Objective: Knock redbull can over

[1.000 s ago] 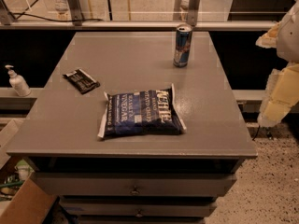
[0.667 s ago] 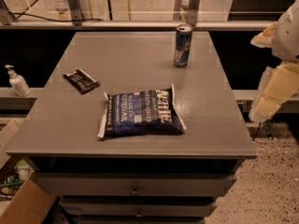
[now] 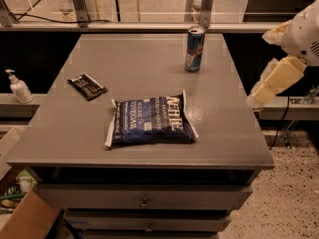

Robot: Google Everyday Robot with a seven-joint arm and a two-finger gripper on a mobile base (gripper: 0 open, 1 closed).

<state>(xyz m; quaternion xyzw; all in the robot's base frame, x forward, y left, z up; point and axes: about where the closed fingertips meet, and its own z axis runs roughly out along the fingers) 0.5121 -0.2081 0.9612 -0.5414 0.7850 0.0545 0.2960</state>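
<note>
The redbull can (image 3: 195, 49) stands upright near the far right of the grey table top (image 3: 149, 59). It is slim, blue and silver, with a silver top. My gripper (image 3: 273, 81) hangs off the table's right edge, to the right of the can and nearer the camera, a good gap away and touching nothing. The white arm (image 3: 305, 31) it hangs from enters from the upper right.
A large dark blue chip bag (image 3: 150, 121) lies flat in the middle of the table. A small dark packet (image 3: 87, 86) lies at the left. A white pump bottle (image 3: 19, 86) stands on a ledge at far left. A cardboard box (image 3: 25, 218) sits on the floor.
My gripper has moved left, closer to the table's right edge. The can, chip bag and packet have not moved.
</note>
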